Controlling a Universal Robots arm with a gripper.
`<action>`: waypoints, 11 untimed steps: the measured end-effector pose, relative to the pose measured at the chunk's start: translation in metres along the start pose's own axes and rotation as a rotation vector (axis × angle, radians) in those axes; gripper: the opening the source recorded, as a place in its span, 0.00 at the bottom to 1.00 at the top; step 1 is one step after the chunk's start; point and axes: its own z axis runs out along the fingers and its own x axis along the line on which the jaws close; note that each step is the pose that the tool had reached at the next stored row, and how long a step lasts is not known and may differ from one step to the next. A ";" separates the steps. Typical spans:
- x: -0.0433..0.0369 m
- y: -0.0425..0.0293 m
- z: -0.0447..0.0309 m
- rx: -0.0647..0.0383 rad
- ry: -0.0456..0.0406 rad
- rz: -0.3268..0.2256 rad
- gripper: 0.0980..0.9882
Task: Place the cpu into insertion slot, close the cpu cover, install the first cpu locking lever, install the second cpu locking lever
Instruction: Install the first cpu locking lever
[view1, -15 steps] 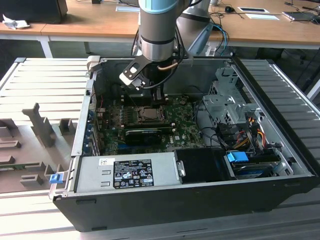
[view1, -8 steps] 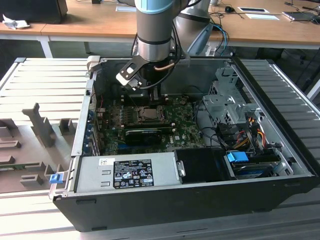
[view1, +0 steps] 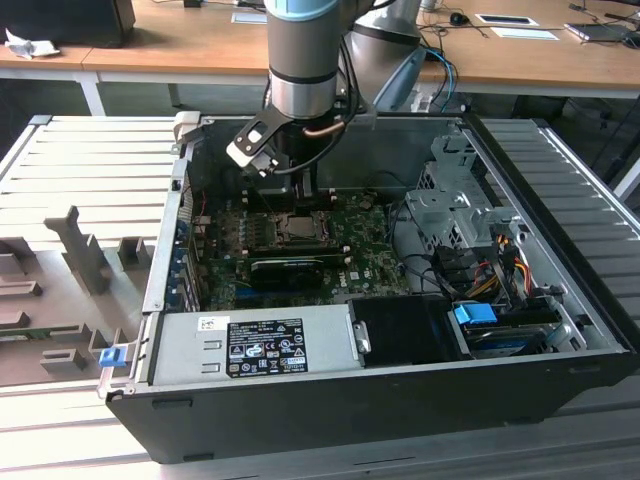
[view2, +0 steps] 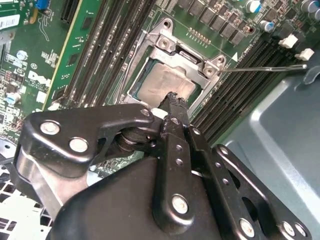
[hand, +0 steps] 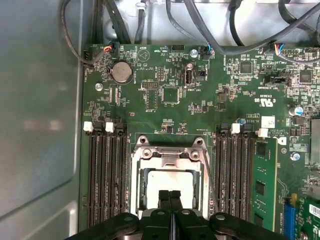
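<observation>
The cpu (hand: 167, 181) lies flat in the insertion slot (hand: 136, 185), its pale metallic face showing through the cut-out of the cpu cover (hand: 167, 154). The silver cover (view2: 197, 61) is down around the chip (view2: 157, 85). My gripper (hand: 170, 196) is shut, fingers pressed together with nothing between them, and hangs just over the chip's near edge; whether it touches is unclear. In the second wrist view the gripper (view2: 173, 97) points at the chip. A thin wire locking lever (view2: 265, 68) sticks out sideways from the socket corner. In the exterior view the gripper (view1: 304, 203) is inside the case above the socket (view1: 300, 228).
The green motherboard (hand: 170, 95) carries black memory slots (hand: 107, 175) on both sides of the socket. Cables (hand: 225, 30) run along the case wall. A long black card (view1: 290, 268), the power supply (view1: 255, 345) and drive cages (view1: 470, 230) surround the board inside the open case.
</observation>
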 end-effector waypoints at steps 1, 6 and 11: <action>0.0000 0.0000 -0.0010 0.000 0.0000 0.000 0.01; 0.0001 0.0001 -0.0057 0.000 0.0001 0.000 0.01; 0.0006 0.0006 -0.0169 0.000 0.0000 0.000 0.01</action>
